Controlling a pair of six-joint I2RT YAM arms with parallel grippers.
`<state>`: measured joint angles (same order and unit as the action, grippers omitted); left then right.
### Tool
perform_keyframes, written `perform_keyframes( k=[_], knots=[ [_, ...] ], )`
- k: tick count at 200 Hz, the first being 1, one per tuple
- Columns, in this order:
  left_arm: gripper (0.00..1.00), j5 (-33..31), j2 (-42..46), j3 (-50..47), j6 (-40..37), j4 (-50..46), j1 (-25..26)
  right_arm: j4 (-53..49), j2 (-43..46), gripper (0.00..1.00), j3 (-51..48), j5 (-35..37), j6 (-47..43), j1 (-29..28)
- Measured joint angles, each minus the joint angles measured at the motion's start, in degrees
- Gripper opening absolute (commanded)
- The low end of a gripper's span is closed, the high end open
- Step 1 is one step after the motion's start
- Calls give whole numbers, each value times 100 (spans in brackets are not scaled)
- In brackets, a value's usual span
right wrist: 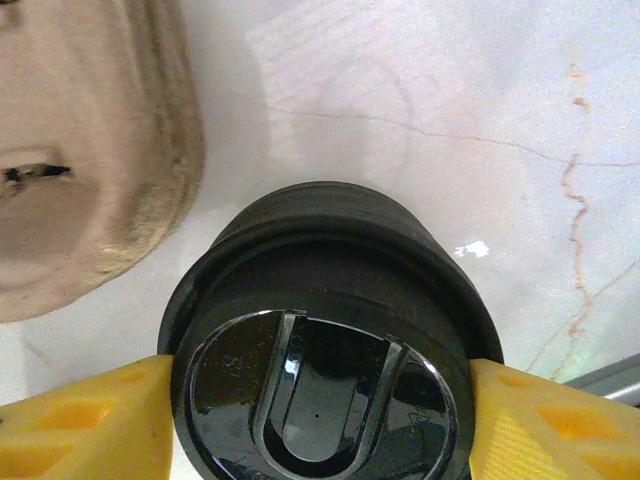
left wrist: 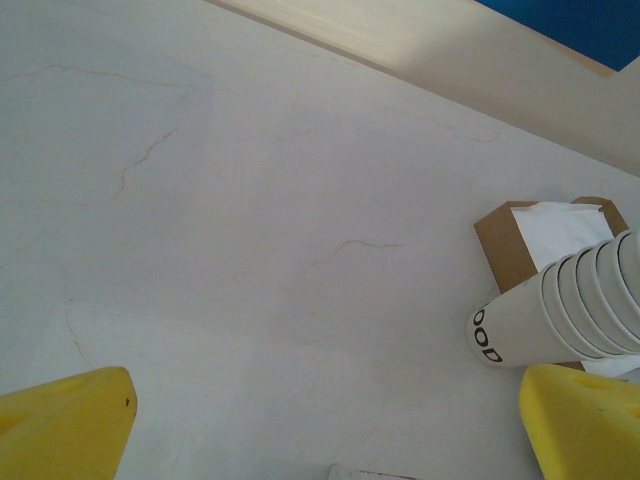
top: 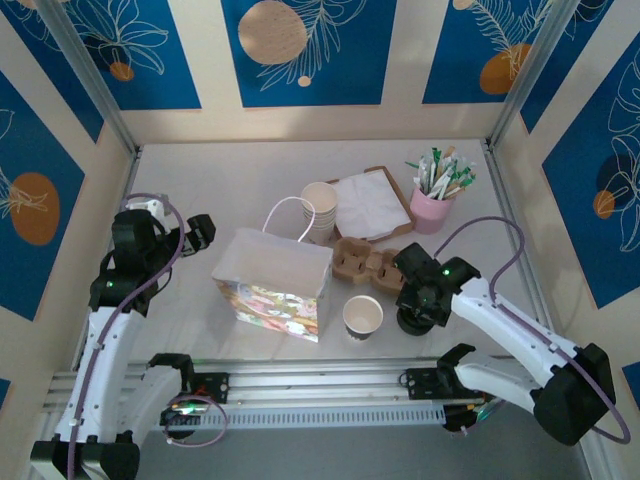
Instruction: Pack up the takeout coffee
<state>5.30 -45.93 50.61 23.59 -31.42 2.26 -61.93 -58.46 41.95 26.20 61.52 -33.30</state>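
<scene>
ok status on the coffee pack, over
Left gripper open, over bare table. Right gripper opening around the takeout coffee, fingers either side of its black lid. Cardboard carrier close beside, nothing between.

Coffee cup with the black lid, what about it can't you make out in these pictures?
The coffee cup sides and base: right wrist view, its own black lid covers them.
Lid's near edge: cut off by that view's bottom edge.
Contents: sealed under the lid.
Top view: the right tool sits over the cup, hiding most of it.
Resting on the table or lifted: cannot tell.
</scene>
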Motion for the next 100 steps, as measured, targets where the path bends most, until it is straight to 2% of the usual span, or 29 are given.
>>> perform_keyframes(
  k=[100],
  knots=[
    [98, -2, 0, 0, 2, 0, 0, -98, -96, 67, 33, -15, 44, 341]
  ],
)
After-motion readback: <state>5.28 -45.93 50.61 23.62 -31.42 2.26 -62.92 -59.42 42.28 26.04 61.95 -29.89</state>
